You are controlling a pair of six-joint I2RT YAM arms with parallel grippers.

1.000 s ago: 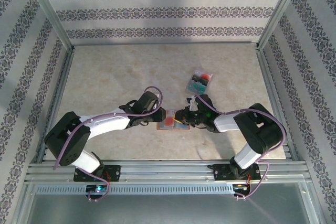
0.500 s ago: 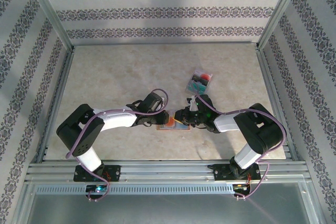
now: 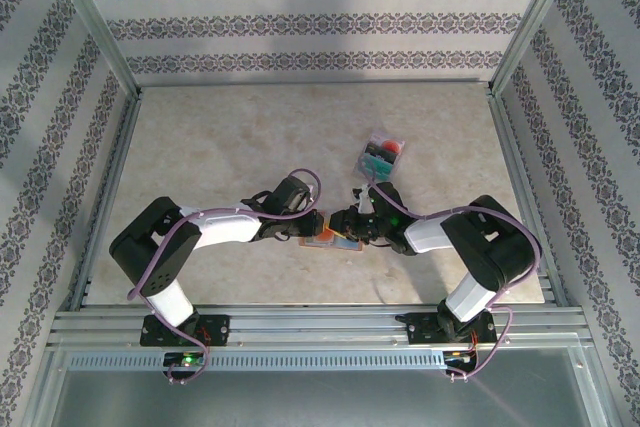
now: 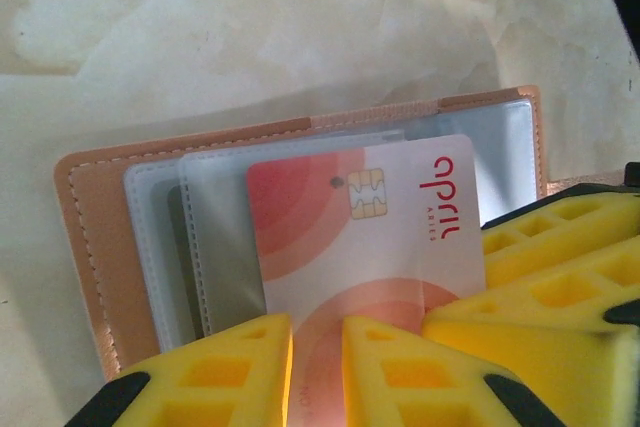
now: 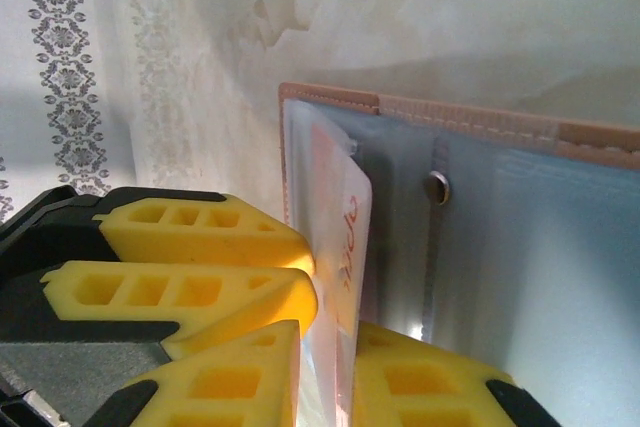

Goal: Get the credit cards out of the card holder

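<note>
So, left hand (image 4: 316, 352) sits part open on the red card (image 4: 360, 247) mid-frame, while right hand (image 5: 327, 372) straddles that card's edge over the open card holder (image 4: 85, 237).

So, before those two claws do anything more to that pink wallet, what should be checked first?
1. Card holder lying open: ok.
2. Orange-red card free of the clear sleeves: not ok, tucked among them.
3. Left gripper gripping anything: cannot tell.
4. Right gripper clamped on what stands between its fingers: not ok, still part open.
5. Room between the grippers: not ok, fingers crowd together.
</note>
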